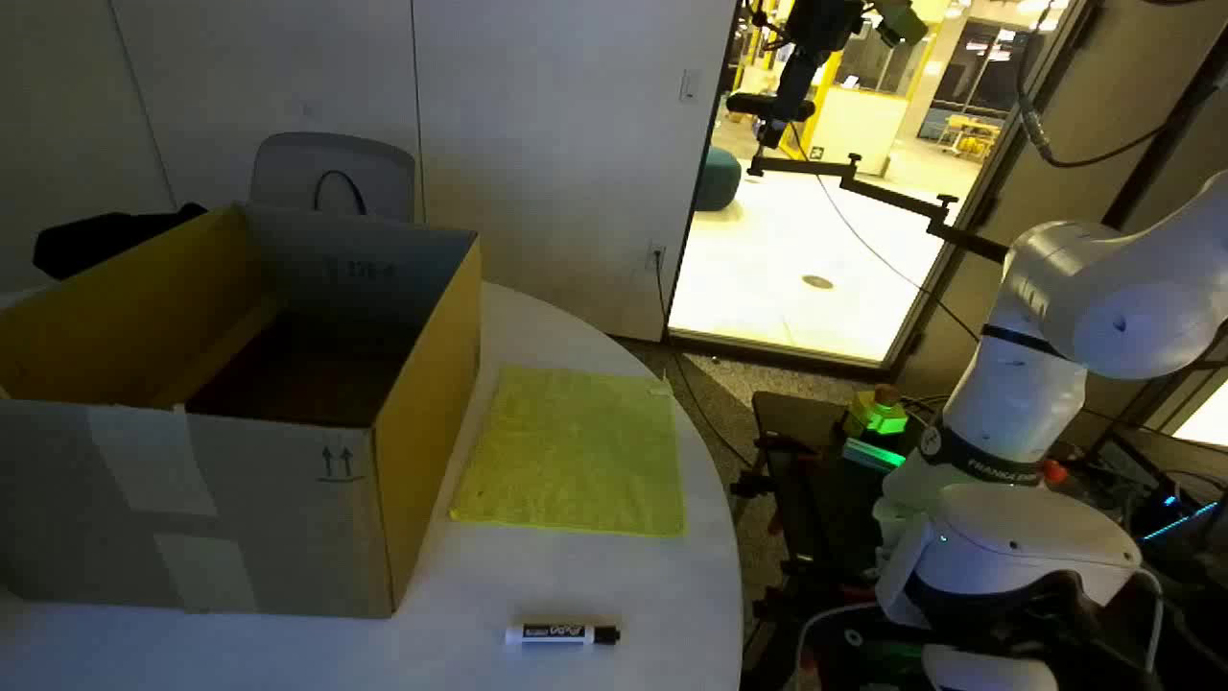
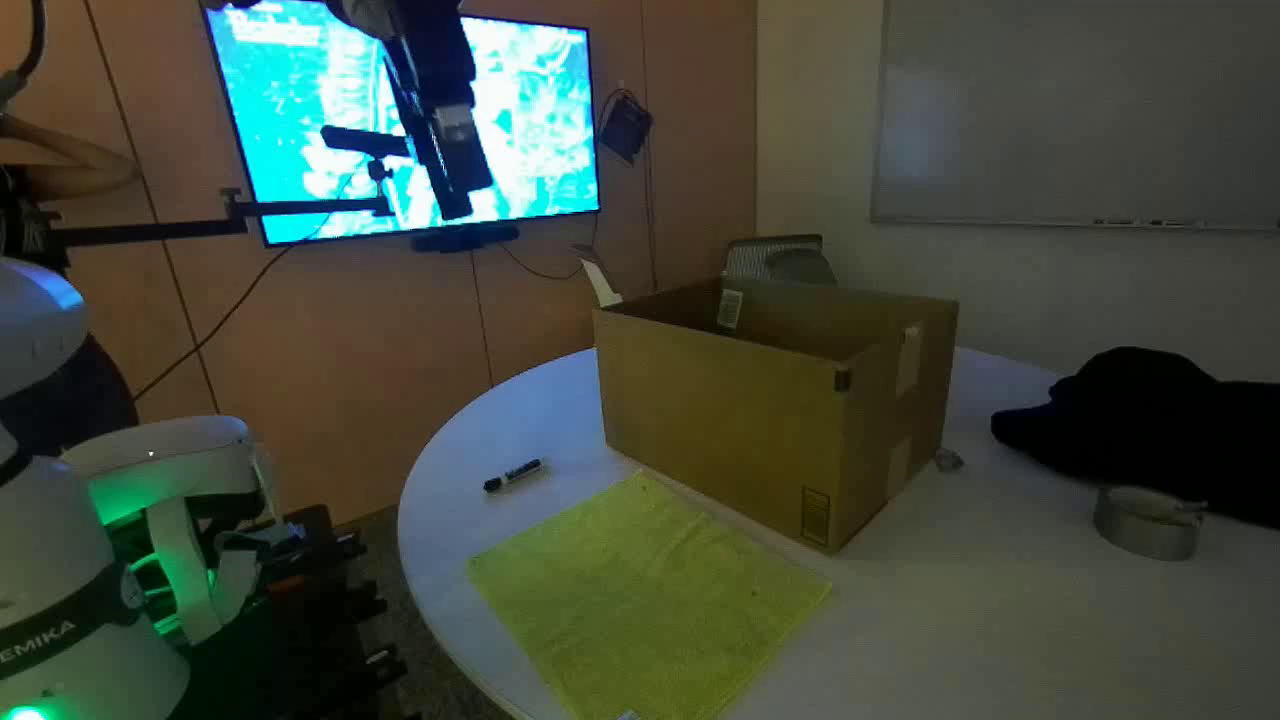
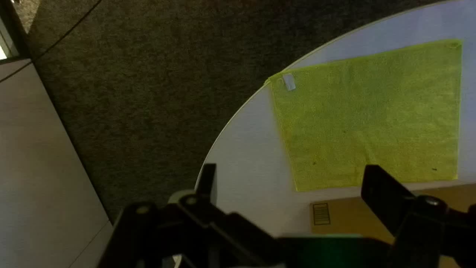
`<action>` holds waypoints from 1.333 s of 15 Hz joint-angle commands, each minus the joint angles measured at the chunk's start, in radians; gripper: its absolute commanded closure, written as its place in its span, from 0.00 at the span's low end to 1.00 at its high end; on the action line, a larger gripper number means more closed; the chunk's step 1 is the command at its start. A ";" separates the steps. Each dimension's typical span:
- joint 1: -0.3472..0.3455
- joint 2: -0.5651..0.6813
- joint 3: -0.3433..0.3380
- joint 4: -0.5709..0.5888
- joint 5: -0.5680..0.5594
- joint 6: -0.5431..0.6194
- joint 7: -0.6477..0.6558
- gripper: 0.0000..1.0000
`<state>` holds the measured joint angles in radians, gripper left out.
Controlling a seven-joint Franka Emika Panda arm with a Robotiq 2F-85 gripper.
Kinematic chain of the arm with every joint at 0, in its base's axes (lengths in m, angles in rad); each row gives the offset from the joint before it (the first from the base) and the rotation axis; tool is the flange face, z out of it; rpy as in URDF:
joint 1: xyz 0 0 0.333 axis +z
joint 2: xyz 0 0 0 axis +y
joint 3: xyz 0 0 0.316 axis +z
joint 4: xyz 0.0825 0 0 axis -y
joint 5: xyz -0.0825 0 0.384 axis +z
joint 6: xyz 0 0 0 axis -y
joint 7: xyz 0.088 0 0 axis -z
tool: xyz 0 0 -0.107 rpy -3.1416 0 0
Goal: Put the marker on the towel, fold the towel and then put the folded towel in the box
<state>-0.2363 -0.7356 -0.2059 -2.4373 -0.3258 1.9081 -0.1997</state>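
Marker (image 1: 563, 634) is being shown lying on its side at the lower middle of the frame in an exterior view, black cap being pointed to the right, the lettering on the barrel being hard to make out. It is being carried by the white table (image 2: 1000, 640), near the towel (image 2: 650, 590) but apart from it. The yellow towel is being seen spread flat, its bottom corner being cut off by the lower edge in an exterior view!

Over to the wrist view: the gripper (image 3: 292, 178) is being held with its fingers (image 3: 383, 197) spread wide in the lower half of the frame, and a bit of the towel's lower edge is being hidden by one of them. In the upper part, a towel corner with a white tag (image 3: 289, 82) is being seen right at the table's rim. In both exterior views the gripper's top is being cropped by the upper edge, its outline being hard to read against a bright doorway (image 1: 825, 250) and a lit screen (image 2: 540, 110).

At the left of an exterior view, the box (image 1: 288, 518) is being cropped, its floor being swallowed by shadow. In the wrist view only a strip of it is being shown at the lower right, part being blocked by the gripper.
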 commanded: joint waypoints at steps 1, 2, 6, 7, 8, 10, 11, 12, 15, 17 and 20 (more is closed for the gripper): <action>0.011 -0.001 -0.007 0.009 -0.005 -0.005 0.005 0.00; 0.011 -0.003 -0.007 0.016 -0.005 -0.005 0.005 0.00; 0.011 0.000 0.002 0.011 -0.014 0.010 0.016 0.00; 0.015 0.009 0.007 0.000 -0.014 0.022 0.022 0.00; 0.024 0.025 0.019 -0.023 -0.020 0.048 0.031 0.00; 0.046 0.036 0.053 -0.084 -0.021 0.102 0.061 0.00; 0.066 0.049 0.073 -0.111 -0.016 0.124 0.068 0.00; 0.082 0.060 0.104 -0.142 -0.016 0.152 0.093 0.00; 0.161 0.121 0.187 -0.201 0.020 0.205 0.144 0.00; 0.214 0.175 0.241 -0.220 0.040 0.246 0.187 0.00; 0.290 0.273 0.312 -0.234 0.088 0.324 0.253 0.00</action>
<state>-0.0001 -0.5497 0.0565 -2.6721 -0.2776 2.1540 -0.0025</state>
